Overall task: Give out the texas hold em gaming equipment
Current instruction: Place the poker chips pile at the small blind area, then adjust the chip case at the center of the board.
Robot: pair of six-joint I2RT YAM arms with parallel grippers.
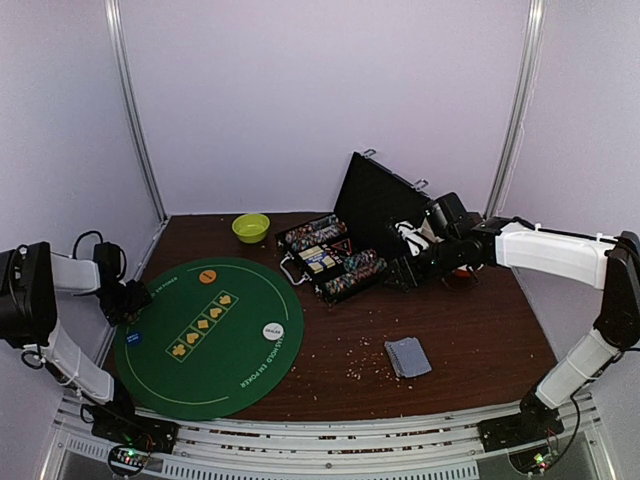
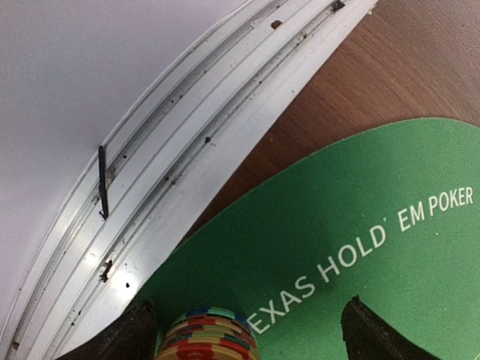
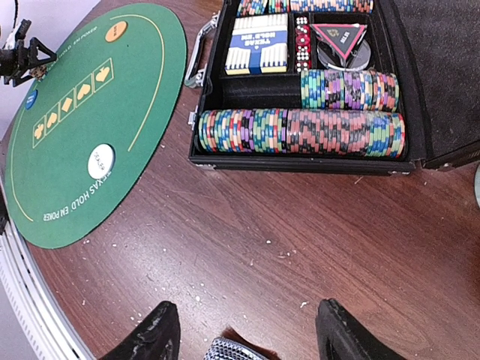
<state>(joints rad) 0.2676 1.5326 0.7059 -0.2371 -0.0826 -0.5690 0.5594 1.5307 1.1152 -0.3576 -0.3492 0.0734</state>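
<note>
A short stack of multicoloured poker chips (image 2: 208,335) stands on the green round mat (image 2: 360,300), next to the left finger of my left gripper (image 2: 249,304). That gripper's jaws are wide open at the mat's far left edge (image 1: 128,300). On the mat lie an orange chip (image 1: 207,276), a blue chip (image 1: 134,337) and the white dealer disc (image 1: 273,330). A grey-blue deck of cards (image 1: 408,356) lies on the wood. My right gripper (image 3: 246,304) is open and empty above bare table in front of the open black case (image 3: 300,163), which holds rows of chips (image 3: 300,132).
The case also holds a blue and white card box (image 3: 257,45) and red dice (image 3: 303,46). A lime-green bowl (image 1: 251,227) stands at the back. A white rail (image 2: 187,172) runs along the table's left edge. Crumbs dot the wood.
</note>
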